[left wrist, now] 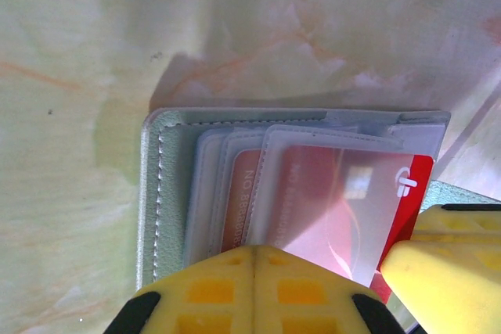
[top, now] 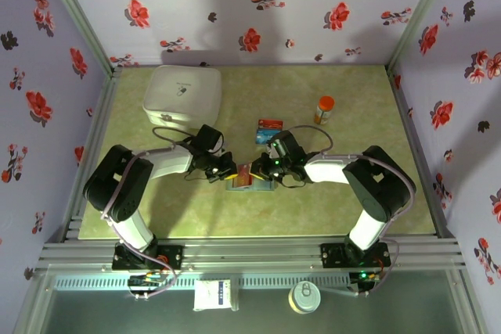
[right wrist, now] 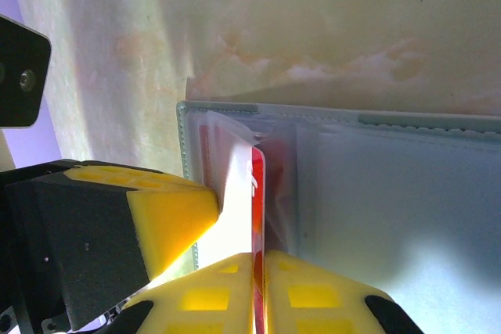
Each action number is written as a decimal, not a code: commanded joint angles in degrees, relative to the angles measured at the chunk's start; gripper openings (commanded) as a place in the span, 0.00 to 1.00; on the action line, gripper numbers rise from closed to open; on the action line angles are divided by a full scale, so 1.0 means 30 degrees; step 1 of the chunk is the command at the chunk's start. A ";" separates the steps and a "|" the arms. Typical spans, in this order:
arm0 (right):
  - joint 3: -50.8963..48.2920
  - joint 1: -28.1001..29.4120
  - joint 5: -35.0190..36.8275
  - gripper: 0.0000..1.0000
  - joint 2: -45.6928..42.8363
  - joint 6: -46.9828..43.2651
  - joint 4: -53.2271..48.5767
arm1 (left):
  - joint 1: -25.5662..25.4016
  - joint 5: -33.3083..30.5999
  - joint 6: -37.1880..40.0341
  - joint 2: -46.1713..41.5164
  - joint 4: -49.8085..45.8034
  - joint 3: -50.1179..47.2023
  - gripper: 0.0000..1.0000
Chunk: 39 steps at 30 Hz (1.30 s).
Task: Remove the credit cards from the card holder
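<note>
Left claw (left wrist: 254,291): clenched on the left part of the card holder (left wrist: 168,193), as far as I can see. Its yellow fingers meet with no gap over the clear sleeves.
Right claw (right wrist: 258,287): still slightly open around the red card (right wrist: 257,185), which runs edge-on between its two yellow fingers.
Card holder: lies open on the table (top: 352,201), near the middle and toward the near side, between my two claws.
Red card: partly out of its clear sleeve. In the left wrist view, its corner with a white logo sticks out past the sleeve on the right.
In the sleeves: the left wrist view shows an orange-red card under frosted plastic, left of the red one.
Loose cards (top: 269,129): on the table just beyond the right claw, apart from the holder. The nearer one is blue, the farther one mostly red.
Around: a white box (top: 182,93) sits far left and an orange-capped bottle (top: 324,109) far right of centre, both well apart from the holder.
In the way: the claws crowd each other. Each wrist view has a yellow finger of the other claw just beside the sleeves.
From above: I get the layout, but the claws cover most of the holder.
From the wrists: I can see the stitching, the sleeve edges and the grip itself.
</note>
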 commanded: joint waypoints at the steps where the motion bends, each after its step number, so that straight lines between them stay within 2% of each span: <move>1: -0.0394 -0.0161 0.0229 0.13 -0.0524 0.0321 0.0837 | 0.0123 -0.0698 -0.0079 0.0570 -0.1073 -0.0588 0.00; 7: -0.0494 -0.0220 0.0352 0.14 -0.0741 0.0235 0.0751 | 0.0131 -0.0698 -0.0125 0.0531 -0.1175 -0.0563 0.00; 16: -0.0757 -0.0308 0.0380 0.04 -0.0912 0.0200 0.0838 | 0.0149 -0.0725 -0.0133 0.0506 -0.1139 -0.0614 0.00; 24: -0.1030 -0.0597 0.0639 0.00 -0.1575 -0.0312 -0.0015 | 0.0163 -0.0716 -0.0163 0.0389 -0.1175 -0.0737 0.00; 35: -0.0111 -0.0839 0.1976 0.00 -0.3248 -0.2463 -0.5244 | 0.0207 -0.0486 -0.0224 0.0330 -0.1048 -0.0681 0.00; 39: 0.0413 -0.0808 0.1964 0.00 -0.3096 -0.2805 -0.5962 | 0.0206 -0.0263 -0.0349 0.0329 -0.0866 -0.0553 0.00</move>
